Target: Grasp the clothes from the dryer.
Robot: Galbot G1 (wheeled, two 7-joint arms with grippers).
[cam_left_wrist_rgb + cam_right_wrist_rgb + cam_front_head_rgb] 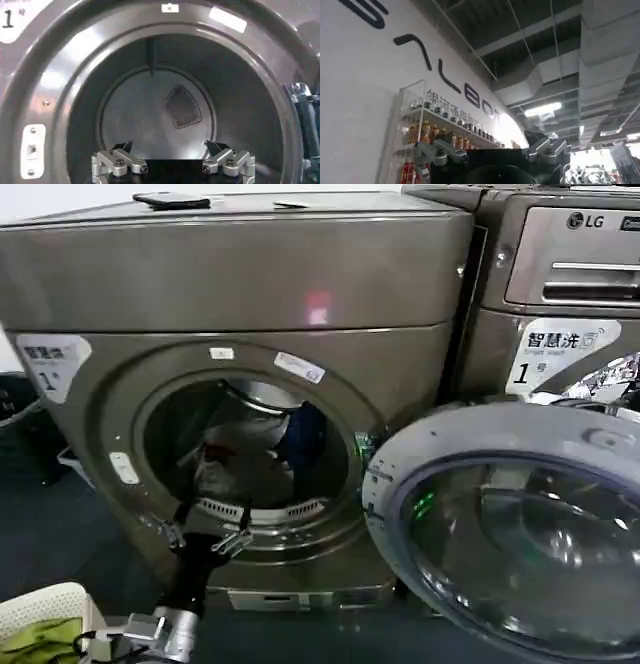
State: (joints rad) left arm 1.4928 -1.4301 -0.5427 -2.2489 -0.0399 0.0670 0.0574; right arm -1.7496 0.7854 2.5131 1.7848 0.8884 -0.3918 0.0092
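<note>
At far left, low beside my left arm, a yellow-green cloth [40, 639] lies in a white basket. My left pincer [205, 536] hangs at the lower lip of the dryer [240, 274] porthole, jaws spread wide and empty. Deeper in the drum sit the clothes [235, 464]: pale fabric with a red patch, a navy garment beside it. I judge them soft, light and floppy, best pinched at a bunched fold. Stickers read "1"; the neighbouring machine [560, 274] says LG. My right pincer [492, 159] points toward the ceiling, jaws apart.
</note>
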